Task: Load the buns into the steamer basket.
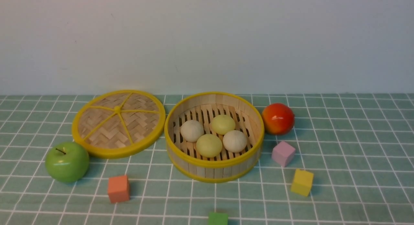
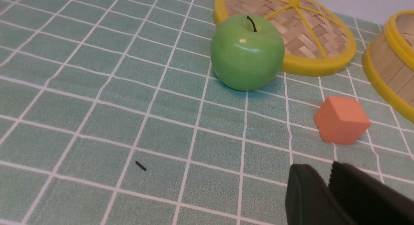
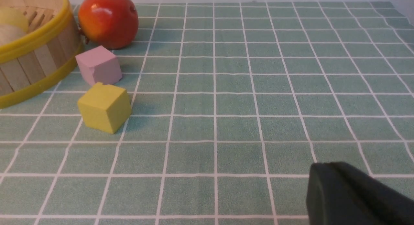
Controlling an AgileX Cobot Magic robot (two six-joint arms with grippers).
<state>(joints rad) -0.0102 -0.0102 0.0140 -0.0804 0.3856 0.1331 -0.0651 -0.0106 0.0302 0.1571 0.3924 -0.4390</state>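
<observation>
On the left, the apple [image 1: 67, 161] and the lid [image 1: 118, 123] lie untouched, and the left tool [image 2: 328, 183] hangs low over the tabletop [image 1: 355, 192], its fingers almost together and holding nothing. All four buns [image 1: 210, 145] already sit inside the steamer basket [image 1: 214, 170] at centre, so the job looks finished; both arms should simply stay clear. The right tool [image 3: 343, 192] is nearly closed and holds nothing.

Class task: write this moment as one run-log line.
buns: all four in steamer basket | lid: flat beside basket | left gripper: empty, fingers nearly together | right gripper: holds nothing
</observation>
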